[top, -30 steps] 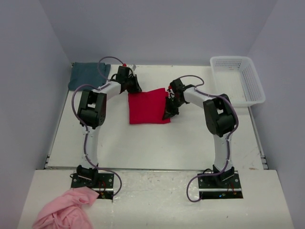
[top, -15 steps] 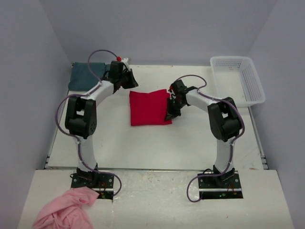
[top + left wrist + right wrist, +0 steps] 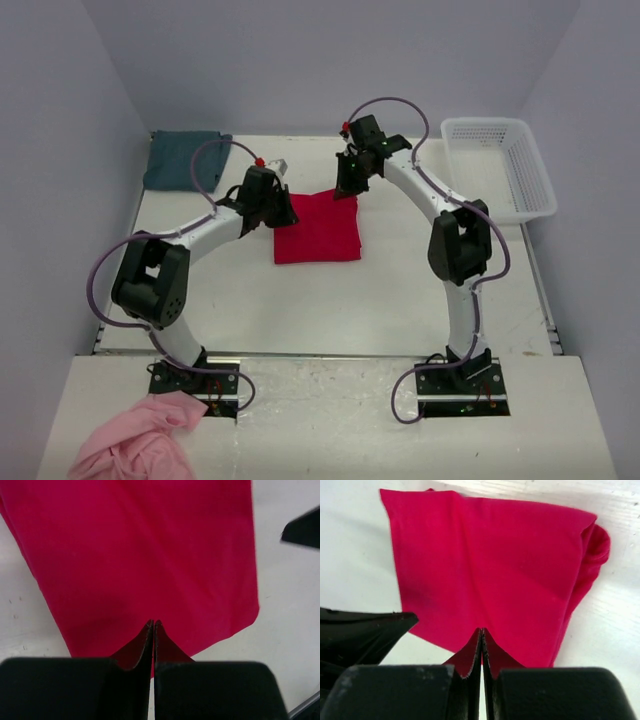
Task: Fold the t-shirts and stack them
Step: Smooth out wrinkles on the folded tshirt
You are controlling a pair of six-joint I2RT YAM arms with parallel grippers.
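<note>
The red t-shirt (image 3: pixel 318 230) lies folded into a flat square at the table's middle, and it fills the left wrist view (image 3: pixel 145 555) and the right wrist view (image 3: pixel 490 565). My left gripper (image 3: pixel 279 212) is shut at its back left edge, fingertips together over the cloth (image 3: pixel 153 623), with nothing pinched. At the shirt's back right corner my right gripper (image 3: pixel 346 188) is also shut, its tips (image 3: pixel 482 630) over the red cloth, which lies flat. The teal t-shirt (image 3: pixel 181 158) lies folded in the far left corner, away from both grippers.
A white plastic basket (image 3: pixel 502 168) stands at the back right. A crumpled pink cloth (image 3: pixel 135 442) lies on the near ledge beside the left arm's base. The walls close in on the left, back and right.
My left gripper came from the back, near the teal t-shirt, down to the red t-shirt's left edge. My right gripper moved from the shirt's right edge to its back corner. The shirt stayed put.
</note>
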